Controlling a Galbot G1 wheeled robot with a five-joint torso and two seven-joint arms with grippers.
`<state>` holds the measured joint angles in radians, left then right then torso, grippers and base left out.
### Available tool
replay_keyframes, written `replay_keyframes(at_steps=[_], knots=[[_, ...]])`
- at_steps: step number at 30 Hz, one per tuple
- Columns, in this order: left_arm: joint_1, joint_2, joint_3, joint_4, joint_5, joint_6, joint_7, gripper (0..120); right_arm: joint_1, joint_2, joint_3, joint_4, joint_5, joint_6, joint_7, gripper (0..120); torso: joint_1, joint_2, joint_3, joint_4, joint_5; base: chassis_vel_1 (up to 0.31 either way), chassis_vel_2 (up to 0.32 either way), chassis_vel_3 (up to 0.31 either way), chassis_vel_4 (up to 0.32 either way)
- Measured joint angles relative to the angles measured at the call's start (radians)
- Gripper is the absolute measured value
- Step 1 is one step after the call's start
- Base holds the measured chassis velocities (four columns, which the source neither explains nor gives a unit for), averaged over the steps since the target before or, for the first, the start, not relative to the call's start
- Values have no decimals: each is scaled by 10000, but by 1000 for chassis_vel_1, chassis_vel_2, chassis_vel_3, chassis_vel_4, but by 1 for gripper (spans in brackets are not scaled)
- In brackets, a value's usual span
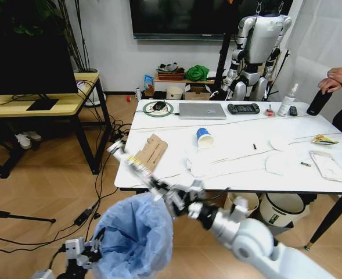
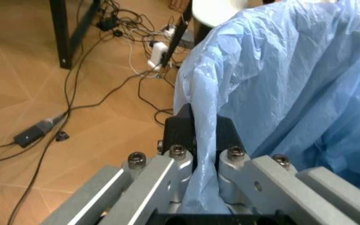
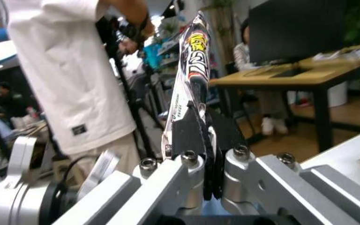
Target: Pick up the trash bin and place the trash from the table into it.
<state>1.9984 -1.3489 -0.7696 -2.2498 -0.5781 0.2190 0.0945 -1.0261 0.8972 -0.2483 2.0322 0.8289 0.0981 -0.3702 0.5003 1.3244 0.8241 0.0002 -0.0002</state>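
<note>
Trash bin (image 1: 137, 238) crinkled blue — left claw (image 2: 196, 136) pinching rim.

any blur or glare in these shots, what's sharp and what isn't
Head view: even light, soft sheen on the table. Left wrist view: trash bin bag and left gripper sharp, floor cables softer. Right wrist view: wrapper in the right gripper crisp, room behind blurred.

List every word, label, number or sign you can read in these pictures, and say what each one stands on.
None can be read.
Wrapper held in the right gripper: coloured print, too blurred to read.
Cardboard carton on the table: dark marks, too small.
White-and-grey bin under the table: green label, too small.
Trash bin bag held by the left gripper: plain, no print.
</note>
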Motion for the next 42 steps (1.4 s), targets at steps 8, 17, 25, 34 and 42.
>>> replay_keyframes(at_steps=[8, 17, 25, 34, 42], knots=[[-56, -276, -110, -150, -89, 104, -101, 0, 382, 341, -1376, -873, -665, 201, -267, 0, 1, 0, 0, -2, 0, 0, 0, 0, 0], [-104, -424, -4, -190, -71, 150, -153, 0, 355, 457, -1468, -983, -996, 276, -279, 20, 1, -1, 0, -2, 2, 0, 0, 0, 0], [-104, -527, 57, -207, -67, 167, -174, 0, 275, 546, -1046, -828, -860, 326, -277, 50, 0, 0, 0, -3, 1, 0, 0, 0, 0], [59, -728, -38, -248, 149, 65, -118, 0, 999, 1386, -118, -1092, -679, -513, 2378, 82, 1, -1, 0, -3, 2, 0, 0, 0, 0], [246, -830, -388, -341, 128, -14, -60, 0, 2140, 2730, -119, -2308, -1783, -1615, 4891, 100, 1, -1, 1, -1, 2, 0, 0, 0, 0]])
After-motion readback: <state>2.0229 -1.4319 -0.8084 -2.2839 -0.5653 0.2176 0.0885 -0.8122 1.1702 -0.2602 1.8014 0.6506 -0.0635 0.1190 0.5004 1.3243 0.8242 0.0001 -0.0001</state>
